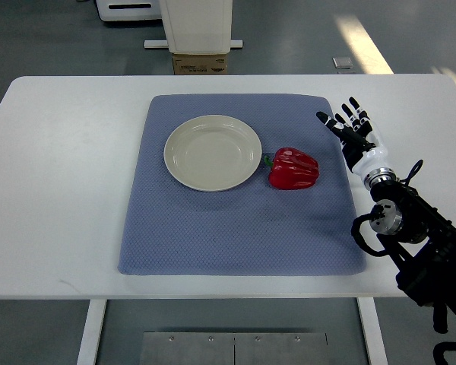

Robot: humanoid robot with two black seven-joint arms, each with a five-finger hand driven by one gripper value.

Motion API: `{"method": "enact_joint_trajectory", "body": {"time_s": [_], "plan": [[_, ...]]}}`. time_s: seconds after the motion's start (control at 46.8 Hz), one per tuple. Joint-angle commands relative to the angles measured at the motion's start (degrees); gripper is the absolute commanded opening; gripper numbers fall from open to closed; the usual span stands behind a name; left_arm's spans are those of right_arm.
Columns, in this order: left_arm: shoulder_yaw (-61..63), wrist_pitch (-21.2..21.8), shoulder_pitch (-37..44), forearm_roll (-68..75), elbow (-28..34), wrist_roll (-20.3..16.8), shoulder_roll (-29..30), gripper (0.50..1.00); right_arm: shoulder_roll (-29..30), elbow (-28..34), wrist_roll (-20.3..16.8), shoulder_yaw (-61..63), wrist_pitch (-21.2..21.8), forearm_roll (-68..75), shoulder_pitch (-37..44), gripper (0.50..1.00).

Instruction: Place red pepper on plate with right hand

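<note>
The pepper [294, 169] lies on its side a little right of the frame's centre, on a blue mat [213, 243] that covers the middle of a white table [61, 190]. Its green stem points left and comes just beside the rim of the plate [213, 152], which sits empty on the mat in the upper middle of the frame.

The right hand [355, 135] hovers at the mat's right edge, to the right of the pepper and apart from it. Its fingers are spread and extended toward the upper left, and it holds nothing. The arm comes in from the lower right corner. The left arm is not in the frame.

The pepper looks light and fairly stiff: a hollow, lobed shell with a smooth, glossy skin. That skin probably makes it slippery, and because it is rounded it may roll if it is nudged from one side only. It would likely give a little under a hard squeeze, so a moderate grip seems enough. The best hold seems to be across the widest part of the body, with the thumb on one side and the fingers on the opposite side, settling into the grooves between lobes where they can. The stem looks too small and too close to the plate to serve as a handle. The carry to the plate is short, leftward.
</note>
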Motion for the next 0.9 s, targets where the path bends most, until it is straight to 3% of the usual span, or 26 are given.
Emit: {"method": "enact_joint_trajectory", "body": {"time_s": [0.0,0.877], "plan": [[0.0,-0.1,0.0,0.0,0.0,0.0,0.0,1.0,0.0,0.0,0.0,0.0,0.0,0.0,0.0,1.0],[0.0,0.0,0.1,0.0,0.0,0.0,0.0,1.0,0.3,0.1,0.0,0.0,0.3,0.0,1.4,1.0]]}}
